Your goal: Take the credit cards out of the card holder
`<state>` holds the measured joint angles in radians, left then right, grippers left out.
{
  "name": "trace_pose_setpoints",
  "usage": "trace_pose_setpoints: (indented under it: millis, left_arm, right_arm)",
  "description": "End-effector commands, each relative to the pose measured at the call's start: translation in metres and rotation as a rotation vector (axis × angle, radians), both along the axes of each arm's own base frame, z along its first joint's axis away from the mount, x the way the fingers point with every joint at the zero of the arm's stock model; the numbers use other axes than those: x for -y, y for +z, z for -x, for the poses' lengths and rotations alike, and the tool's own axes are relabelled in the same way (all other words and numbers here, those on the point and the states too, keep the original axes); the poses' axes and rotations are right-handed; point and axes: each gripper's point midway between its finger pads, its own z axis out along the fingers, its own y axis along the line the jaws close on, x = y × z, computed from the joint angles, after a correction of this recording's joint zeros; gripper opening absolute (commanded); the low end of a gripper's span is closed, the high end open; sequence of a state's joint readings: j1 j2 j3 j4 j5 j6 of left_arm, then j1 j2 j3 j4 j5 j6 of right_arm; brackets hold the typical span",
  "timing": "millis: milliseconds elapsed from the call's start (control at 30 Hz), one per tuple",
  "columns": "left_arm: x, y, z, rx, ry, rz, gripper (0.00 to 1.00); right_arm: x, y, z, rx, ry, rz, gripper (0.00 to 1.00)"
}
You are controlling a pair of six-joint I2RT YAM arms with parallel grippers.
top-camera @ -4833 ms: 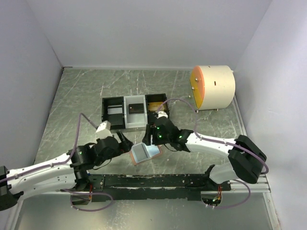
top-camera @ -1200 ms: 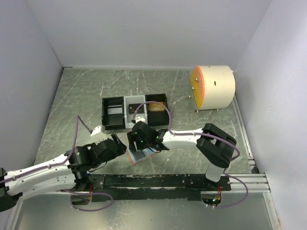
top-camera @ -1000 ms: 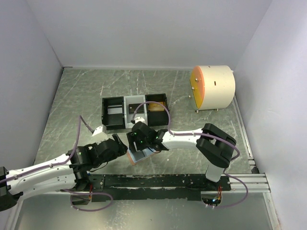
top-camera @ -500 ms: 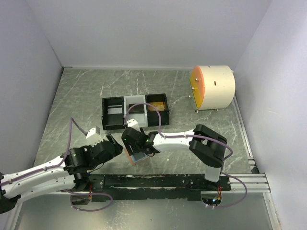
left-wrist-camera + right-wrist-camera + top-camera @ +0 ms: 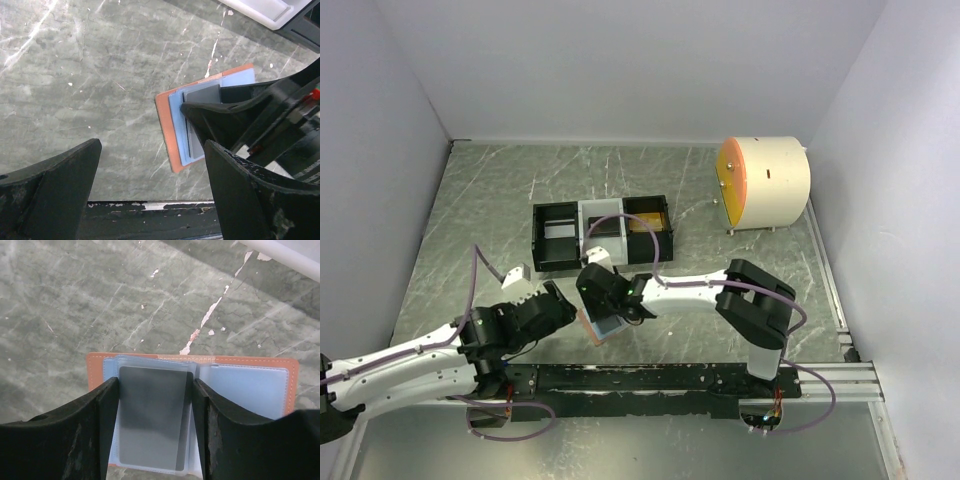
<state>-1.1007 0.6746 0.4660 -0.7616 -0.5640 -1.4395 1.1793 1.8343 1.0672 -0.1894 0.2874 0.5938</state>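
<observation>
The card holder (image 5: 596, 334) (image 5: 240, 360) lies open on the table, salmon-pink outside with pale blue pocket panels (image 5: 246, 390). A dark grey credit card (image 5: 152, 415) (image 5: 200, 94) sits in a clear sleeve on its left half. My right gripper (image 5: 155, 385) (image 5: 603, 314) points down onto it, one finger against each long side of the card, shut on it. My left gripper (image 5: 152, 150) (image 5: 560, 304) hovers open just left of the holder, touching nothing. No other cards show in the holder.
A black-and-grey three-compartment tray (image 5: 552, 212) stands behind the holder. A cream cylinder with an orange face (image 5: 765, 182) sits at the back right. The black base rail (image 5: 650, 378) runs along the near edge, just below the holder.
My right gripper slid left along the holder and narrowed its fingers onto the dark grey card. The left arm shifted slightly left and toward the front.
</observation>
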Motion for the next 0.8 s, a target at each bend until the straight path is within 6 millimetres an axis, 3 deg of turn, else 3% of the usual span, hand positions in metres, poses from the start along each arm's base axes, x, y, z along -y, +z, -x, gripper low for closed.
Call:
trace_pose_setpoints:
  millis: [0, 433, 767]
  left_arm:
    - [0.01, 0.007, -0.003, 0.023, -0.037, 0.018, 0.96]
    - [0.048, 0.003, -0.001, 0.053, -0.216, 0.082, 0.93]
    - [0.098, 0.008, -0.001, 0.106, -0.35, 0.247, 0.71]
  right_arm:
    - [0.01, -0.017, 0.02, -0.189, 0.025, -0.093, 0.53]
    - [0.022, -0.021, 0.02, -0.364, -0.005, -0.28, 0.52]
    - [0.024, -0.02, 0.015, -0.368, -0.02, -0.292, 0.52]
